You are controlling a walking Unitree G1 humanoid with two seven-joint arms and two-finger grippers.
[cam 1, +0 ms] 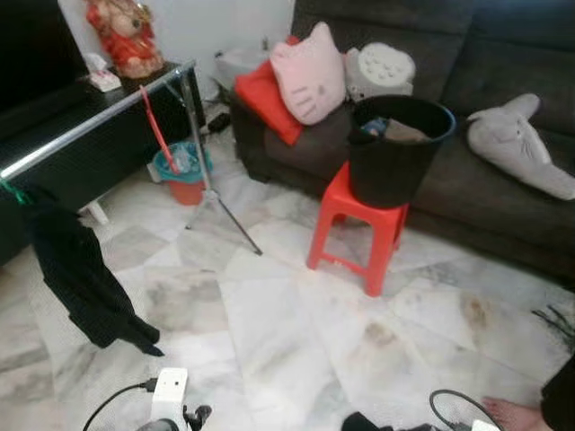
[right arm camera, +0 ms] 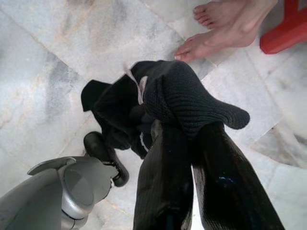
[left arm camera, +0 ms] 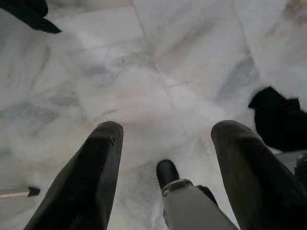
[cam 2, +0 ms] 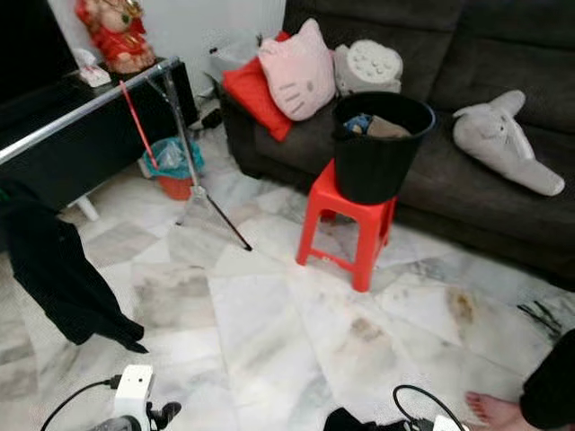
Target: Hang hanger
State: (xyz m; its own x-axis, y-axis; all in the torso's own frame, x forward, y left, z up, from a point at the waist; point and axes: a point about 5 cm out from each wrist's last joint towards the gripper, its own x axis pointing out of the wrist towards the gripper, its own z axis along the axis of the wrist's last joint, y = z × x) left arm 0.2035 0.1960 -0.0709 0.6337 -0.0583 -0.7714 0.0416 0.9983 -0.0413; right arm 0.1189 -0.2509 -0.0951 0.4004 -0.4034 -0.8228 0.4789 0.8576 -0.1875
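A silver clothes rail (cam 1: 90, 121) runs from the near left toward the far centre, held up at its far end by a thin tripod stand (cam 1: 208, 184). A black garment (cam 1: 81, 278) hangs limp from the rail's near left end on a green hanger (cam 1: 13, 191), its hem just above the floor.

A second black garment (right arm camera: 158, 103) is bunched, knitted, and clamped in the right pincer (right arm camera: 192, 139).

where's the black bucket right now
The black bucket stands on the red stool, ahead and slightly right, directly before the dark sofa.
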